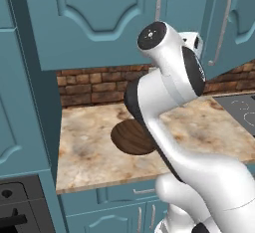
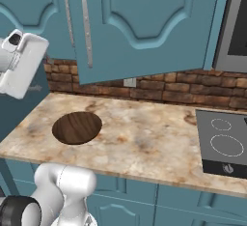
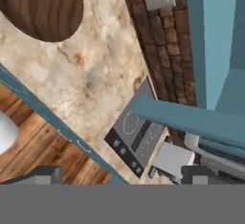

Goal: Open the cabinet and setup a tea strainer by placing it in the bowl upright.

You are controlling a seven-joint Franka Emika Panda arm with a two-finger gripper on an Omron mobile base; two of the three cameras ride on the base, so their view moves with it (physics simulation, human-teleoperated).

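Up beside the cabinet [image 2: 140, 22], the gripper [image 3: 119, 175] was wide open and empty, with the bowl [image 2: 77, 127] far below.

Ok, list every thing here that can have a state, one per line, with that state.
cabinet: one door swung partly out from the wall.
bowl: upright on the counter, nothing in it.
pincer: open, nothing between its tips, raised by the cabinet's underside.
cooktop: rings dark.
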